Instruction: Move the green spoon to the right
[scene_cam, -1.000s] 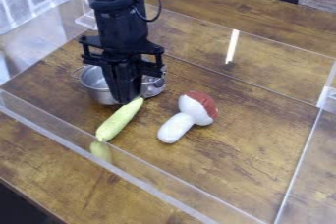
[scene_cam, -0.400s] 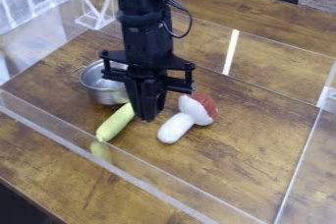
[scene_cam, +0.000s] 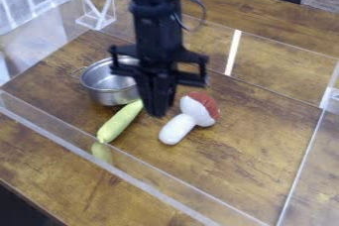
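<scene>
- A wooden counter (scene_cam: 252,42) is seen from above at an angle, with low clear plastic walls (scene_cam: 199,185) fencing off the work area.
- A black robot arm (scene_cam: 157,12) comes down from the top of the view, its gripper (scene_cam: 155,111) pointing straight down at the middle of the fenced area.
- The gripper's two fingers are pressed together into one dark point, with nothing between them.
- The gripper tip hangs between the green spoon and the mushroom; whether it touches the counter cannot be told.
- The green spoon (scene_cam: 119,121), a slim yellow-green piece with rounded ends, lies flat on the counter just to the left of the gripper tip in the picture, slanting from lower left to upper right. It is not held.
- A toy mushroom (scene_cam: 188,118) with a white stem and a red-brown cap lies on its side just to the right of the gripper tip.
- A shiny steel pot (scene_cam: 103,79) stands behind the spoon, to the left of the arm, partly hidden by it.
- A white wire rack (scene_cam: 93,14) stands outside the walls near the top left.
</scene>
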Motion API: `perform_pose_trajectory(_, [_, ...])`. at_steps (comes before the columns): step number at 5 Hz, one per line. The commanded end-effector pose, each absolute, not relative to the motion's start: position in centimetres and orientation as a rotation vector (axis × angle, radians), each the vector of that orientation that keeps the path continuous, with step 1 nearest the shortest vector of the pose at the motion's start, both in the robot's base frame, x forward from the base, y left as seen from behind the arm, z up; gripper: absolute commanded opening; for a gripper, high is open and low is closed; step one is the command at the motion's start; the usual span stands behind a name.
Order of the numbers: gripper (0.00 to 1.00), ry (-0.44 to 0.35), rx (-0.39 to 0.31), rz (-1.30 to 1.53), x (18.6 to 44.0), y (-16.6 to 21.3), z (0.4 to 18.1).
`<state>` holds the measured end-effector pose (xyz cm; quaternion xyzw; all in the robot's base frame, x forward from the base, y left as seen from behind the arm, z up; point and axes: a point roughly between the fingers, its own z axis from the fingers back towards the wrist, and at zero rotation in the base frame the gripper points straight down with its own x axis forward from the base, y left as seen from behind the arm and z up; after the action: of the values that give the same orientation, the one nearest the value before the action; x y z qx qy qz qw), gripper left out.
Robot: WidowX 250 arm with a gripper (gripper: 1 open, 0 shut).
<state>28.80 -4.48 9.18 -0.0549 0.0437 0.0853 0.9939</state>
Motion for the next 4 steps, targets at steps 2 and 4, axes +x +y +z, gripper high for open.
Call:
perform_pose_trajectory(2, [0.00,0.057,-0.099,0.064,30.2,-8.9,8.3])
perform_pose_trajectory(4, [0.00,0.078,-0.086,0.009,30.9,-8.1,5.6])
